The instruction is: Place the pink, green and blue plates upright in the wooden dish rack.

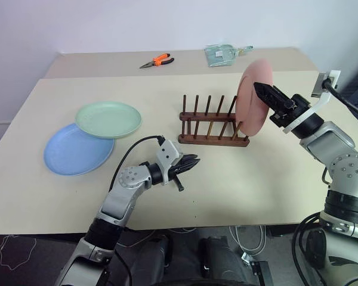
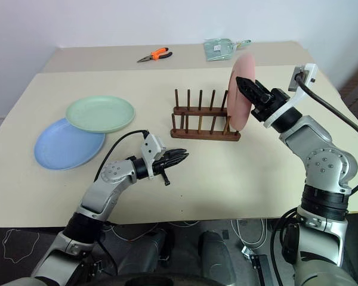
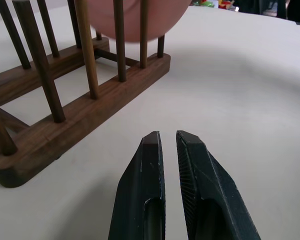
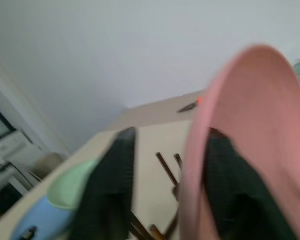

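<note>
Pink plate point(image 1: 250, 97) stands on edge at the right end of the wooden rack point(image 1: 213, 127), between the slightly parted fingers of the right claw point(image 1: 266, 94). Left claw point(image 1: 191, 162) floats near the rack, nearly closed, holding nothing. Green plate point(image 1: 108, 118) overlaps blue plate point(image 1: 74, 150) far left.

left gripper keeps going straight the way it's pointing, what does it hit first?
Likely the wooden dish rack: the left gripper points over bare table at its near rail and pegs. The pink plate lies beyond, at the far end.
</note>
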